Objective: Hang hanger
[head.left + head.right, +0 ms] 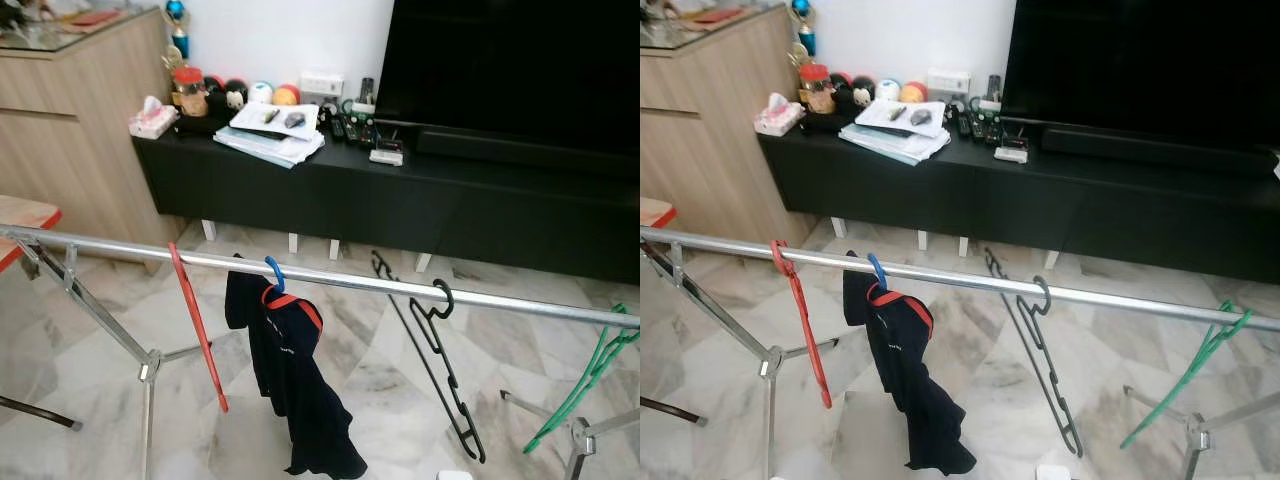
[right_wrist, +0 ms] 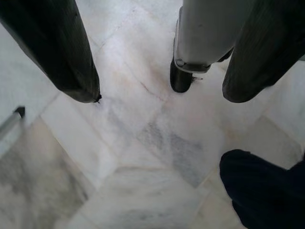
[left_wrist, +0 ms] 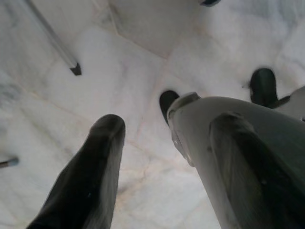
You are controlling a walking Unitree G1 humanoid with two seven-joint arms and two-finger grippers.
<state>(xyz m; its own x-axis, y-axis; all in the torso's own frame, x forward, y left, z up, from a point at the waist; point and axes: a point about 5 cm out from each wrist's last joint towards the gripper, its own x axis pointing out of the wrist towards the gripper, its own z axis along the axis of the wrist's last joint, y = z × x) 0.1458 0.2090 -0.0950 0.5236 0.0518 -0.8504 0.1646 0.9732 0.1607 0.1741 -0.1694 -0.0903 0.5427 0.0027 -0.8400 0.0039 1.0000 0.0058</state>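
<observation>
Four hangers on one rail; one carries clothing.

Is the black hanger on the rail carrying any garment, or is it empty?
Empty. The black hanger hooks over the metal rail with a bare frame; only the blue hanger carries a dark garment.

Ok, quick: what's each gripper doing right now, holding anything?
Left gripper: open, empty, pointing down at the marble floor.
Right gripper: open, empty, also pointing down at the floor.
</observation>
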